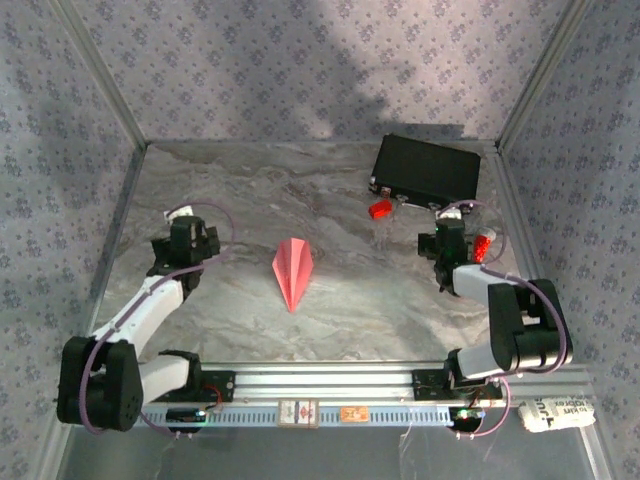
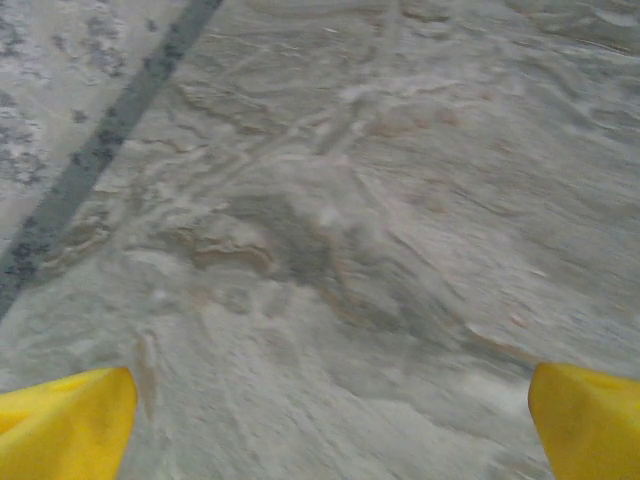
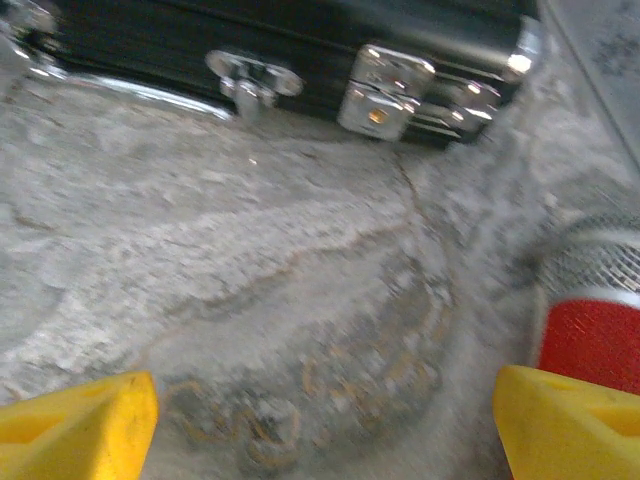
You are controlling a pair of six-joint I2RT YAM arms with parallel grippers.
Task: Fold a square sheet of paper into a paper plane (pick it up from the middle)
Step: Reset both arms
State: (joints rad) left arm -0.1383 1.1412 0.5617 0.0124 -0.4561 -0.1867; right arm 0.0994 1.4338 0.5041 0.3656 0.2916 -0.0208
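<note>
The paper plane (image 1: pixel 292 272) lies flat on the marble-patterned desk (image 1: pixel 360 300), about midway between the two arms. Its slim nose points toward the near edge, its wider tail toward the far side, and a crease runs down its length. Nothing touches it.

The left gripper (image 2: pixel 330 400) has its jaws spread wide. Its yellow fingertips (image 2: pixel 70 420) sit at the two lower corners of the left wrist view, with bare desk between them, so it holds nothing. In the top view it hangs over the left part of the desk, well to the left of the plane.

The right gripper (image 3: pixel 325 400) is also spread wide and empty, with patterned desk surface between its yellow fingertips (image 3: pixel 560 420). It is on the right side of the desk, well apart from the plane. Just beside its right finger stands a red-and-white tube (image 3: pixel 590 320). Beyond it, at the far right, a black case (image 1: pixel 425 170) lies with its metal latches (image 3: pixel 385 90) facing the gripper. A small red block (image 1: pixel 380 209) rests just at the case's near left corner.
</note>
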